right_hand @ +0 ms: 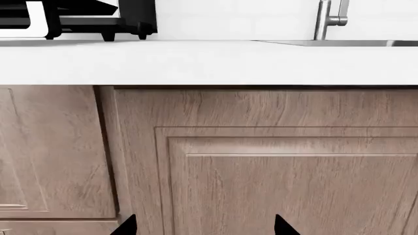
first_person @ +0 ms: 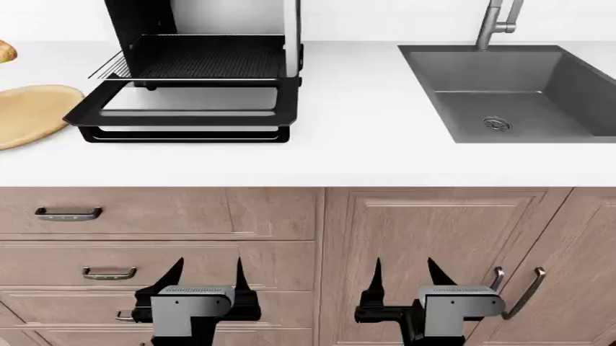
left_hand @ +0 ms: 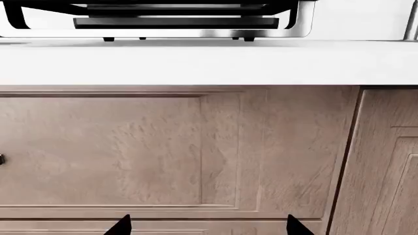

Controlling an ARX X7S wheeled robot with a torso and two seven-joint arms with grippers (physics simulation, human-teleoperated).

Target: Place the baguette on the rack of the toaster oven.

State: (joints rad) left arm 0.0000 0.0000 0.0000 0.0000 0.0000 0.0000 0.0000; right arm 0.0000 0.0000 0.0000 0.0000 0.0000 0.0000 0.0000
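White worktop (first_person: 366, 155) carries the toaster oven (first_person: 207, 43), door dropped open, rack (first_person: 207, 58) inside it. Baguette (first_person: 5, 52) lies at the frame edge, beyond the wooden board (first_person: 29, 115) beside the oven. Left claw (first_person: 205, 277) and right claw (first_person: 405, 277) both gape, empty, below the worktop at the cabinets.

No text, label, brand, number or sign can be read in any view. The toaster oven (first_person: 207, 68), beyond the left arm's fingers (first_person: 172, 275), shows plain black and silver surfaces, and the cabinet fronts (first_person: 433, 245) just ahead of both pairs of fingers are bare wood grain.
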